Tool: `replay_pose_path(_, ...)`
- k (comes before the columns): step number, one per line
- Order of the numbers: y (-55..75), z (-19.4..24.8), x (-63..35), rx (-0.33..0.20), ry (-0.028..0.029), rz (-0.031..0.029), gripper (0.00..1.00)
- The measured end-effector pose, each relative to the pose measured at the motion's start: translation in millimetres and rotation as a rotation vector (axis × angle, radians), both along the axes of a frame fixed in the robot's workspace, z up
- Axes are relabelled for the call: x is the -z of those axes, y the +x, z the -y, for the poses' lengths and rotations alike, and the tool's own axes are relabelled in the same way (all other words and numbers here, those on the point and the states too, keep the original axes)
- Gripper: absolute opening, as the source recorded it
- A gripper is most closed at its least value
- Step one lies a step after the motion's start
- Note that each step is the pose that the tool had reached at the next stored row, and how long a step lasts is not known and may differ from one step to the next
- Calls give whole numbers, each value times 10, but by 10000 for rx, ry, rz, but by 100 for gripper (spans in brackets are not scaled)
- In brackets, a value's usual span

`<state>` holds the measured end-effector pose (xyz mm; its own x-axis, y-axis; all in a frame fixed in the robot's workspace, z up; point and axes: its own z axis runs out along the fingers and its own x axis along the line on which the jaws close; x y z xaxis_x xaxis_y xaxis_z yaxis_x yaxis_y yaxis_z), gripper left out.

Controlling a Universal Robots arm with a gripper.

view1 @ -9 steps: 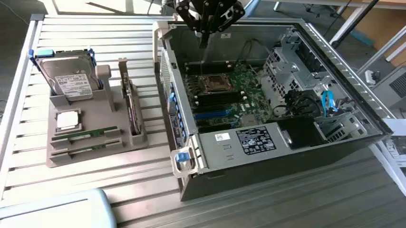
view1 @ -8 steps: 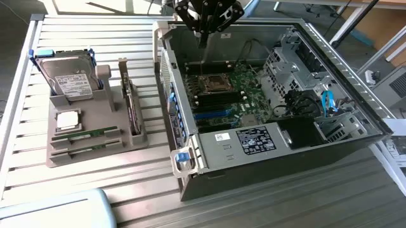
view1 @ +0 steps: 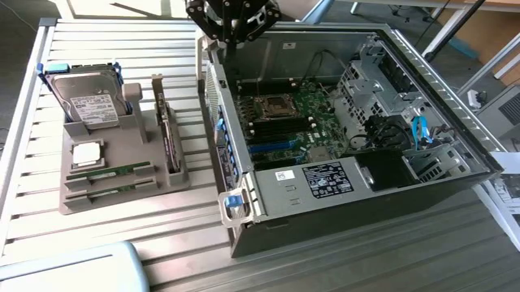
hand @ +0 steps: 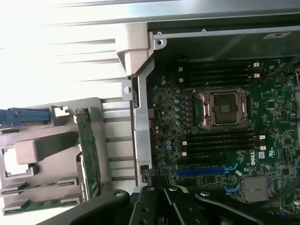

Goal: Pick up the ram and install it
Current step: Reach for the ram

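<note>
Exterior view, and the ram (view1: 109, 174) lies in its slot in the gray holder (view1: 130, 146) at the lower left of the frame, with a second stick (view1: 101, 193) just below it. Neither has been lifted. On the wrist view the same green ram (hand: 42, 205) sits in that holder, well apart from the gripper (hand: 166, 194).

And the gripper (view1: 231, 44)? It hangs at the top centre of the exterior frame, over the far left corner of the computer case (view1: 260, 201), fingers pressed together and gripping nothing. So the pick is not yet made and the install is all to do.

Now the containers. The holder carries a hard drive (view1: 89, 100) standing at its upper end, a square processor chip (view1: 87, 155) in the middle, and a dark expansion card (view1: 167, 137) upright along its right edge. The case lies open on the slatted table (view1: 122, 48), motherboard (view1: 313, 103) exposed, processor socket (view1: 272, 106) bare, and the black memory slots (view1: 281, 128) beside it look empty.
</note>
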<state>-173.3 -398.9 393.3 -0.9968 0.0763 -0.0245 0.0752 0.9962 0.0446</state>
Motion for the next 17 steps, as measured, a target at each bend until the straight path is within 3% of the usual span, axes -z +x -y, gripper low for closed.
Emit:
replay_pose_path(10, -485, -3, 6, -1, 0, 0, 11)
replay_pose_path(17, -861, -35, 24, -1, 0, 0, 11)
